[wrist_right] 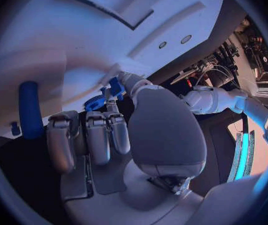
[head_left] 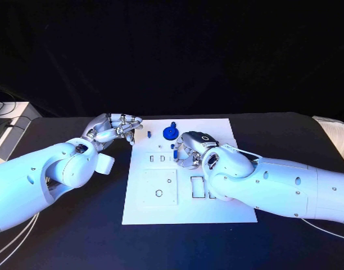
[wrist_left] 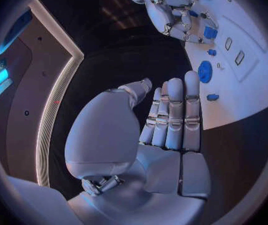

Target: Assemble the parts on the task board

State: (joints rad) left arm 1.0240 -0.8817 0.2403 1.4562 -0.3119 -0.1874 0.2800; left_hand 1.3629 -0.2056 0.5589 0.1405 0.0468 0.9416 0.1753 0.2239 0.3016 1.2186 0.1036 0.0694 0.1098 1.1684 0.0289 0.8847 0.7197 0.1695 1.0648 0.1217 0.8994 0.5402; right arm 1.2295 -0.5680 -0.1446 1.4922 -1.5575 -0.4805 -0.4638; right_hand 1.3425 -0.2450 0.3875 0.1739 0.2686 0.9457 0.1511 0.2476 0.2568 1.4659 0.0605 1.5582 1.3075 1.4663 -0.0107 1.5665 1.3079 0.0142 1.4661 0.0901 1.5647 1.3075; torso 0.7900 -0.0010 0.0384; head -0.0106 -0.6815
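Right robot hand [head_left: 190, 149] pinches small blue part [wrist_right: 115, 88] over task board [head_left: 221, 211], prob. to seat it; left robot hand [head_left: 112, 129] waits off-board, fingers straight, holding nothing.

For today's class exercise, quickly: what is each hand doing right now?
Left hand: open, fingers straight, holding nothing.
Right hand: pinching a small blue part over the task board.
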